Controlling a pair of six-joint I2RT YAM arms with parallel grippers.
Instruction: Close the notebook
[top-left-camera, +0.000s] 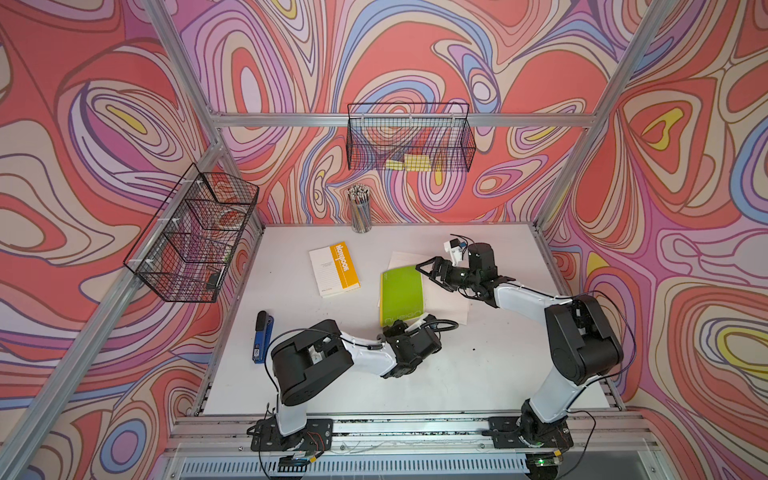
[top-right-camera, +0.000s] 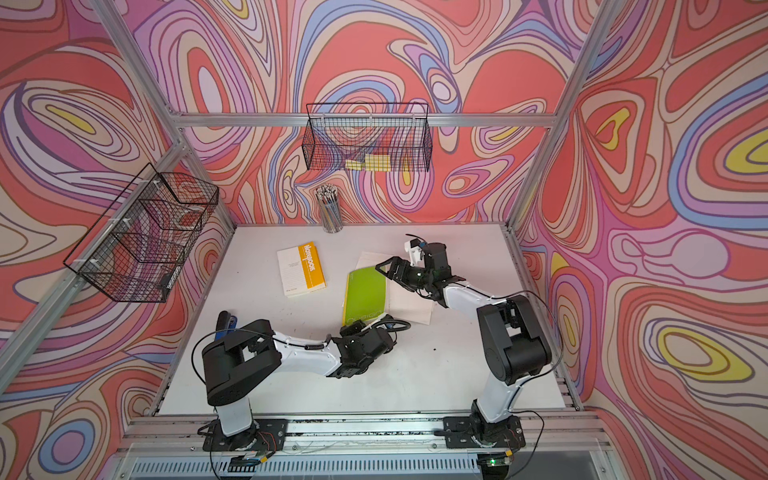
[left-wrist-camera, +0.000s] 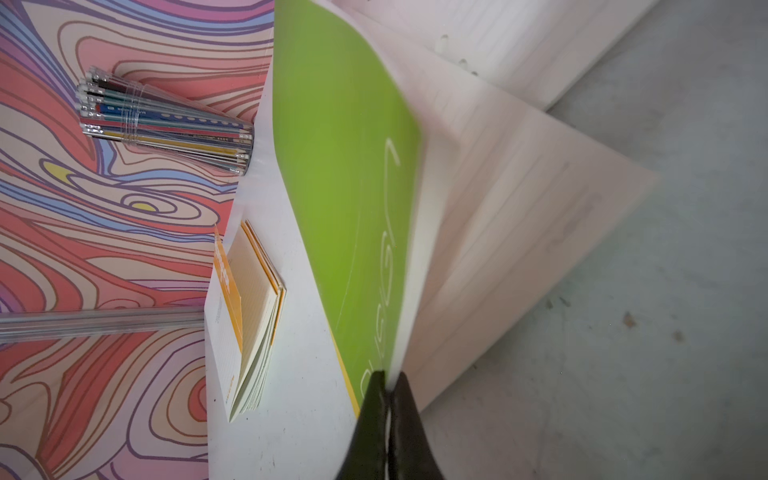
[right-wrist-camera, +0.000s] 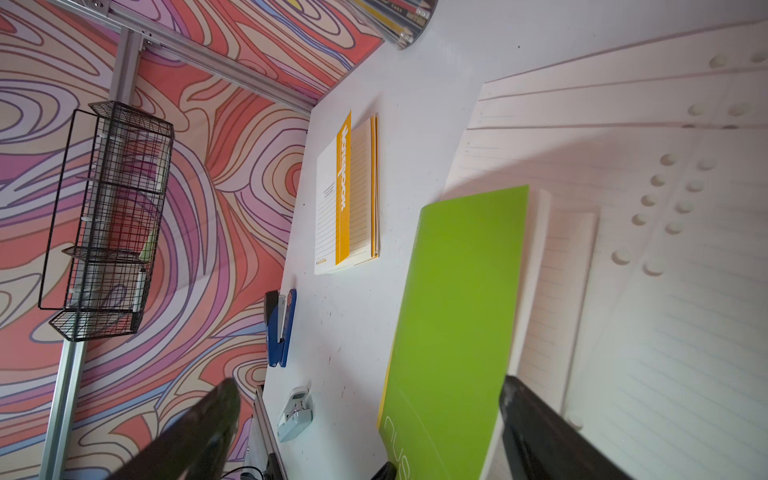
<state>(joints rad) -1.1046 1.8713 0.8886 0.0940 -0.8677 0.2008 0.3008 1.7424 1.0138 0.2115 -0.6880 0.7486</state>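
Observation:
The notebook has a lime-green cover (top-left-camera: 401, 295) (top-right-camera: 365, 295) and lined white pages (top-left-camera: 449, 303) lying open to its right, mid-table. My left gripper (top-left-camera: 395, 328) (top-right-camera: 351, 330) (left-wrist-camera: 388, 376) is shut on the near corner of the green cover (left-wrist-camera: 353, 166). The cover is lifted and bowed above the pages (left-wrist-camera: 519, 228). My right gripper (top-left-camera: 424, 272) (top-right-camera: 382, 272) (right-wrist-camera: 370, 395) hovers open over the far end of the cover (right-wrist-camera: 457, 311), holding nothing.
A yellow-and-white notebook (top-left-camera: 334, 270) lies closed to the left of the green one. A blue stapler (top-left-camera: 262, 343) sits near the left edge. A cup of pencils (top-left-camera: 360, 212) stands at the back. Wire baskets (top-left-camera: 195, 237) (top-left-camera: 409, 137) hang on the walls.

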